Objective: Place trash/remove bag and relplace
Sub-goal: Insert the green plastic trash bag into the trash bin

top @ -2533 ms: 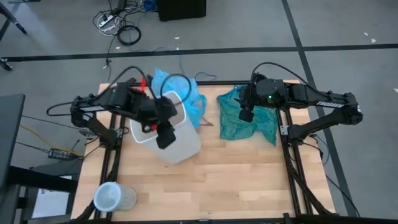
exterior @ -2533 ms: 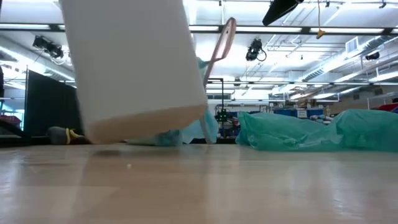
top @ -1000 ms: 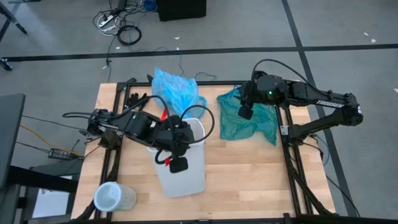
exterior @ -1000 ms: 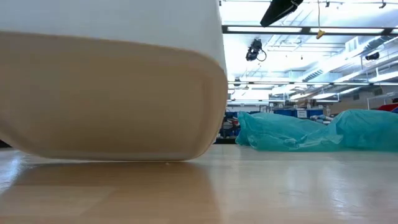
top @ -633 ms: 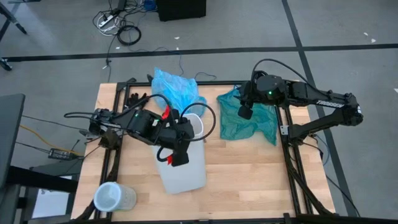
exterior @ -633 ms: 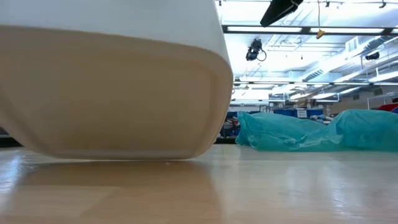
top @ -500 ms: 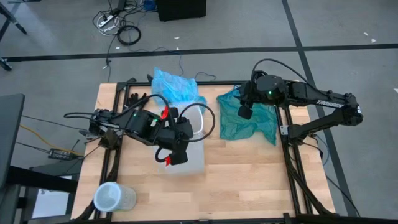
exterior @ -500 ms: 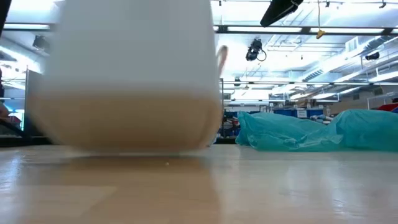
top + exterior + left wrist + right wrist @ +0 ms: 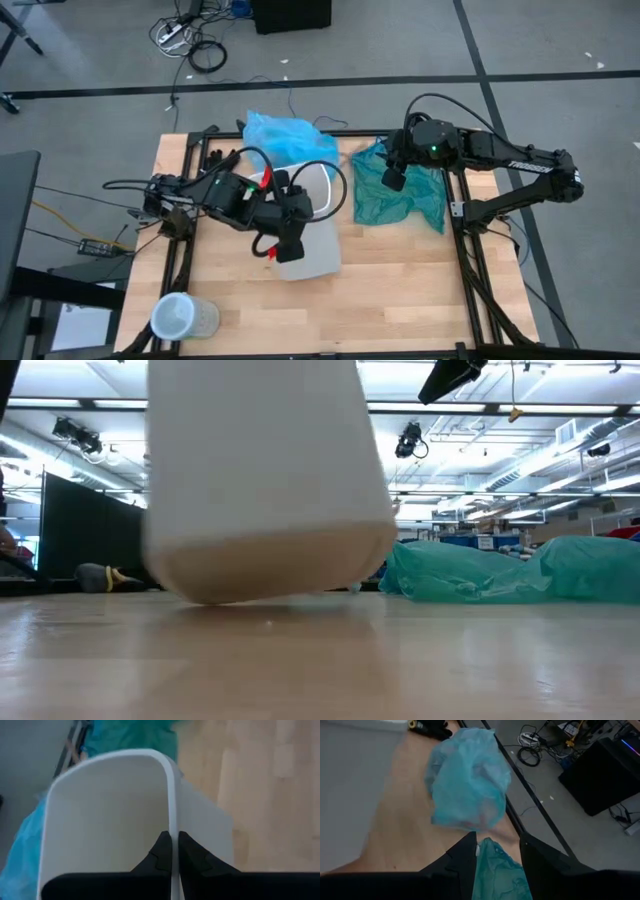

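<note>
Left hand (image 9: 171, 851) is pinched tight on the rim of the white bin (image 9: 310, 235) at counter (image 9: 400, 290) centre, and in the low view the bin tilts, its base just off the wood. Right hand (image 9: 497, 851) hovers at two o'clock, fingers parted, over the teal bag (image 9: 405, 198). The blue bag (image 9: 283, 138) lies bunched at twelve o'clock on the counter's far edge.

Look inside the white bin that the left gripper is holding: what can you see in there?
The left gripper is shut on the rim of the white bin. The left wrist view shows only bare white inner walls, with no liner. The bottom of the bin is hidden behind the gripper.
</note>
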Controlling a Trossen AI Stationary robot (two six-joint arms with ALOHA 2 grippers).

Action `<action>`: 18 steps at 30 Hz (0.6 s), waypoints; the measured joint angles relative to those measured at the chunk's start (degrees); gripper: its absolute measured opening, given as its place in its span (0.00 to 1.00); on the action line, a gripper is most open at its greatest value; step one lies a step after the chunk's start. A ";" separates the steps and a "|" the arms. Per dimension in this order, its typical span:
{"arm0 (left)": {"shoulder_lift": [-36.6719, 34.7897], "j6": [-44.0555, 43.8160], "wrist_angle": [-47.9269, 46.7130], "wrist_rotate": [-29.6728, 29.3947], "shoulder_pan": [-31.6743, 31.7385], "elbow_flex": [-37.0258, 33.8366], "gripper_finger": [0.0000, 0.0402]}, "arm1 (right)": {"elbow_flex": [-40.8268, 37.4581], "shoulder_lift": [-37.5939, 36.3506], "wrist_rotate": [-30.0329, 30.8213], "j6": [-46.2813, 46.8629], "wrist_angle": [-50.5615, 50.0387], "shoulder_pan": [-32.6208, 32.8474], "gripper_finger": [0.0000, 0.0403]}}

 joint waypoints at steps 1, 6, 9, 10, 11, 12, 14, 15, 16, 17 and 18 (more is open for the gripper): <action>-0.02 -0.04 -0.11 0.22 -0.08 0.04 0.04 | 0.01 0.00 0.00 0.01 -0.02 0.00 0.34; 0.00 0.10 -0.58 -1.37 -0.26 0.02 0.04 | 0.01 0.00 -0.02 0.06 -0.02 0.02 0.34; -0.09 0.37 -0.62 -2.41 -0.36 0.02 0.04 | 0.01 0.00 0.02 0.06 0.00 0.00 0.33; -0.09 0.38 -0.66 -2.28 -0.37 0.02 0.04 | 0.01 0.00 0.02 0.06 -0.01 0.00 0.33; -0.07 0.40 -0.68 -2.02 -0.37 0.02 0.04 | 0.01 0.00 0.00 0.06 0.00 0.00 0.33; -0.07 0.39 -0.68 -1.73 -0.37 0.02 0.04 | 0.01 0.00 0.00 0.06 -0.01 0.00 0.33; 0.26 0.33 -0.77 -0.63 -0.33 0.04 0.04 | 0.01 0.00 0.00 0.06 0.00 0.00 0.33; 0.36 0.29 -0.93 0.10 -0.34 0.06 0.04 | 0.01 0.00 0.00 0.04 0.00 0.00 0.33; 0.58 0.27 -1.14 1.47 -0.36 0.05 0.04 | 0.01 0.00 0.02 0.04 0.00 0.00 0.33; 1.17 0.27 -1.27 2.87 -0.37 0.04 0.04 | 0.01 0.00 0.02 0.00 -0.02 -0.09 0.33; 1.53 0.31 -1.44 3.98 -0.40 0.04 0.04 | 0.01 0.00 0.01 -0.07 0.00 -0.27 0.33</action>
